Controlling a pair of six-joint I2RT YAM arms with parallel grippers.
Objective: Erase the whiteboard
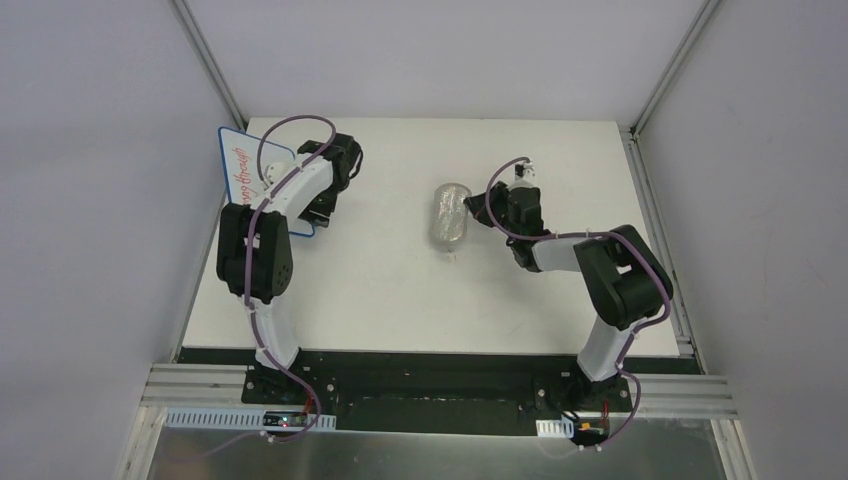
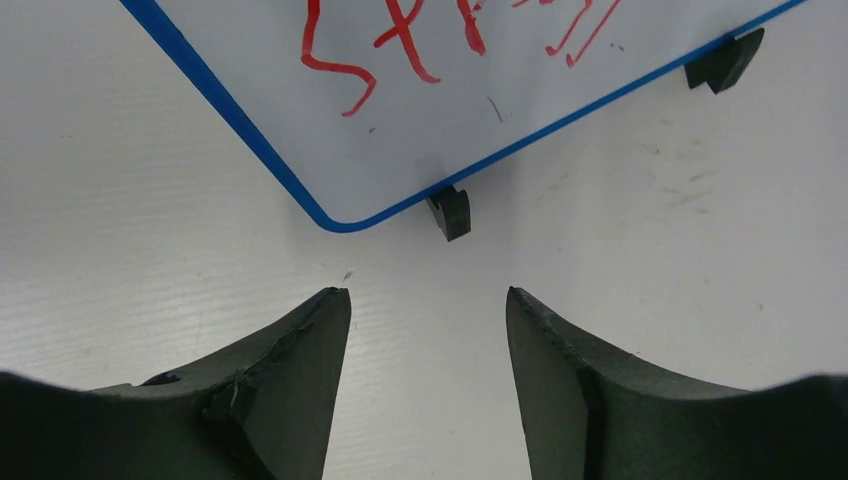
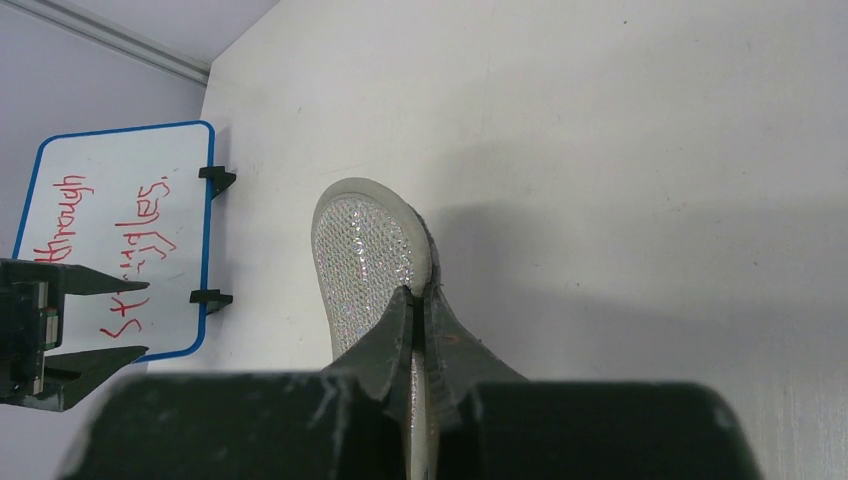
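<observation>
— How many boards are there, and where does it sit from the left gripper (image 2: pixel 428 295)?
— One whiteboard (image 2: pixel 450 100). Its blue-rimmed rounded corner lies just ahead of the fingertips, slightly left of the gap between them, not touching either finger.
— Is that gripper holding anything?
— Nothing. Its two fingers stand wide apart over the bare table (image 2: pixel 150 220).
— How many feet can you count on the board?
— Two small black feet, both along the board's lower edge in the left wrist view: one (image 2: pixel 450 212) straight ahead of the gap, the other (image 2: pixel 725 62) further off to the right.
— Any writing?
— Red handwriting (image 2: pixel 400 40) covers the board.
— And the right gripper (image 3: pixel 418 300)?
— It is clamped, fingers nearly together, on one silvery mesh pad (image 3: pixel 365 250), which sticks out ahead of the fingertips. The whiteboard is well apart from it, off to its left, with the left gripper in front of it.
</observation>
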